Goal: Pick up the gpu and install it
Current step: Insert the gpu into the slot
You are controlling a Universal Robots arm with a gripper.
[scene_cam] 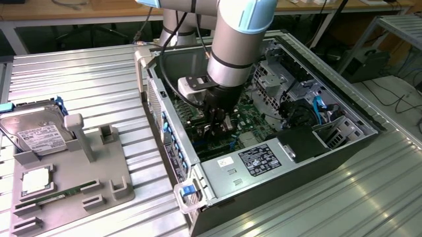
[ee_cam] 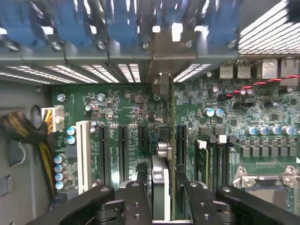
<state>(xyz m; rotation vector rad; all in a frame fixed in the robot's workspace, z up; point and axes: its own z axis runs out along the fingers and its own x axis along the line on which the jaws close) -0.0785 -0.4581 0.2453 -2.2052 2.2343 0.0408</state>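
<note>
From the tray (scene_cam: 72, 187) on the exterior view's left across to the open computer case (scene_cam: 218, 168), I see my claw (ee_cam: 159, 187) deep inside, its fingers (ee_cam: 136, 197) straddling the gpu (ee_cam: 159, 173), which stands edge-on over the motherboard (ee_cam: 117, 117) slots (ee_cam: 123, 150), its length along them, little side room.

From where I stand, the arm's grey forearm (scene_cam: 232, 44) runs off the top of the exterior view, its base cut away. Down inside the computer case (scene_cam: 218, 170), the gripper (scene_cam: 218, 129) blocks the board beneath it. In the wrist view the gpu (ee_cam: 161, 187) shows edge-on, its lower end lost past the frame's bottom edge, and the blue latches (ee_cam: 117, 21) along the top are blurred.
</note>
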